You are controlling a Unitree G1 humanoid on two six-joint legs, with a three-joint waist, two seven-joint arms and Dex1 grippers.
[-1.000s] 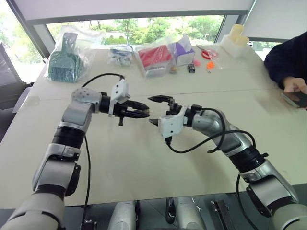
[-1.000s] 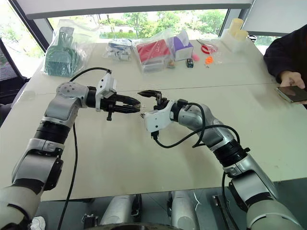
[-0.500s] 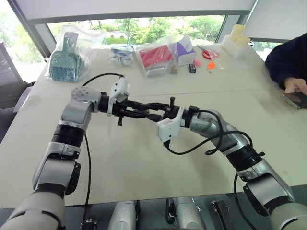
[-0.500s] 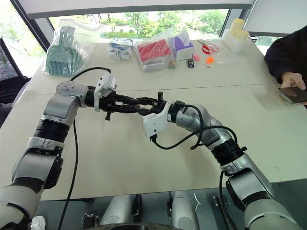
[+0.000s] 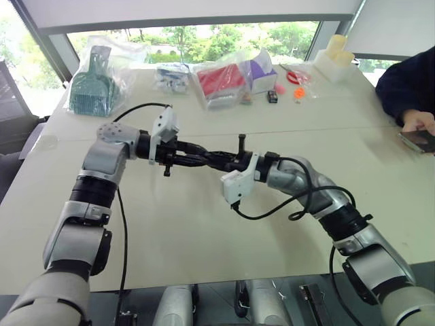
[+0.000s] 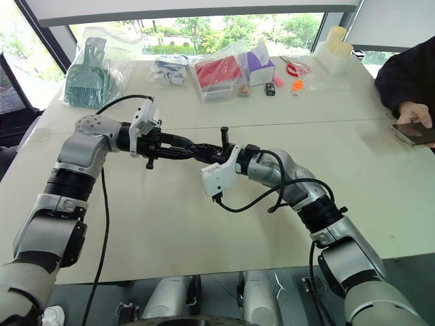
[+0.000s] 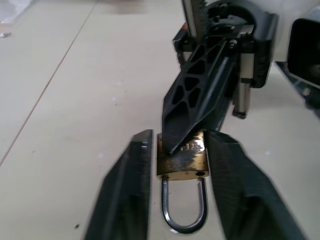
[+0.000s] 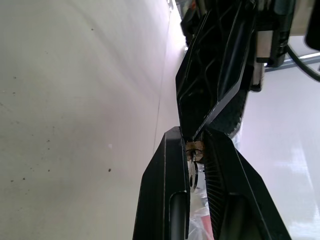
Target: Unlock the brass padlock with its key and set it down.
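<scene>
both hands meet above the table, left hand bracketing the brass padlock, right hand pinched on it.

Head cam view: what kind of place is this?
Probably an office or lab by a window: a large beige table, bagged goods at its far edge, a seated person's hand beside a phone.
</scene>
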